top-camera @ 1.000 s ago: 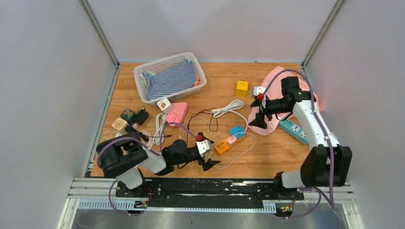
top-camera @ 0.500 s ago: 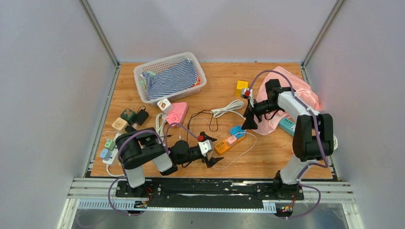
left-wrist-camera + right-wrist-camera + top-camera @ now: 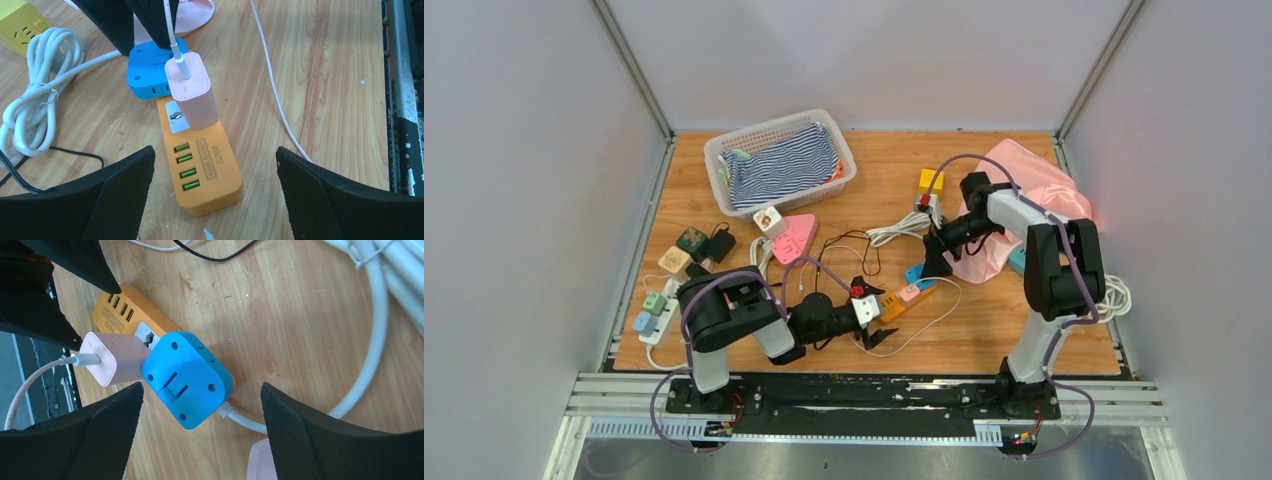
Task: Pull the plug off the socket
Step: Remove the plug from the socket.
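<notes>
We hover lining up, left pincer (image 3: 212,155) and right pincer (image 3: 200,385) wide open, empty. Next, pinch the blue plug between the right pincer's fingers.

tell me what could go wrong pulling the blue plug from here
1. Both the left gripper and right gripper are open, so nothing pins the orange strip; it may lift with the blue plug.
2. The pink adapter sits right beside the plug, so fingers could catch it instead.
3. Both grippers crowd one spot and might collide.
</notes>
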### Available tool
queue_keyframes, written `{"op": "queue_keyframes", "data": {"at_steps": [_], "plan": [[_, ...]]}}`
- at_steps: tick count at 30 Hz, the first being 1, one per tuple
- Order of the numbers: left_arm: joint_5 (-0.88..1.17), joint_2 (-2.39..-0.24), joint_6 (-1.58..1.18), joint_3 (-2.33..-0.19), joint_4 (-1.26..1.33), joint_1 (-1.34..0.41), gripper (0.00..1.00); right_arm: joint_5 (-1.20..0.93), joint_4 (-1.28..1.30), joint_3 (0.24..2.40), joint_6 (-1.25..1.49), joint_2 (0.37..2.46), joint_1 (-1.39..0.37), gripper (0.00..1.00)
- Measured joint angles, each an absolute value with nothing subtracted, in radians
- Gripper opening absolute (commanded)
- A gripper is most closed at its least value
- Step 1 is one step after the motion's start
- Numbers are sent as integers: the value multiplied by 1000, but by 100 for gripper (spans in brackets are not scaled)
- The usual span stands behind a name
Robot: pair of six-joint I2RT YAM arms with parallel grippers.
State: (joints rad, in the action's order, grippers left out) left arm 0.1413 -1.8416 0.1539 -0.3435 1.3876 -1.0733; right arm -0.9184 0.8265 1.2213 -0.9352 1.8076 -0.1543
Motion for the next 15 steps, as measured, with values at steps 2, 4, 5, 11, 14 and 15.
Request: {"op": "queue_keyframes", "data": {"at_steps": [2,4,5,11,14,15], "plan": [[141,-1846,158,-344,1386,-1074,91,-915,832,1221,-933,1823,-165,87],[141,-1849,162,-345,1382,-1075,91,-914,838,1222,-933,1839,-176,86],[141,-1850,165,-346,1380,-1076,91,-913,842,1222,-933,1846,-182,86],[142,-1852,169,-355,1359,-1076,90,-916,888,1230,-951,1855,-194,82],[142,-1853,169,-355,1351,-1076,90,-926,913,1233,-976,1846,-194,81],[142,-1853,169,-355,1351,-1076,90,-932,922,1234,-987,1841,-194,80]]}}
